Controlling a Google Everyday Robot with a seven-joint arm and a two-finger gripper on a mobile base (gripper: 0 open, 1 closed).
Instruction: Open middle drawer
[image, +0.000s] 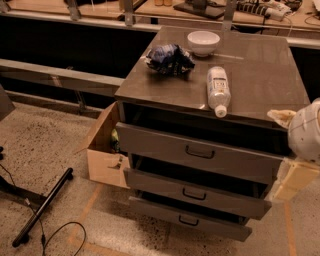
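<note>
The grey metal cabinet has three drawers, and all three fronts stand a little way out. The middle drawer is the wide shallow second one, with a small black bail handle. The taller top drawer is above it and the lowest drawer is below it. My gripper, cream-coloured under a white arm, hangs at the cabinet's right front corner. It is level with the right end of the top drawer and well to the right of the handle.
On the cabinet top lie a plastic bottle on its side, a white bowl and a crumpled blue bag. An open cardboard box stands against the cabinet's left side. A black bar and cables lie on the floor at the left.
</note>
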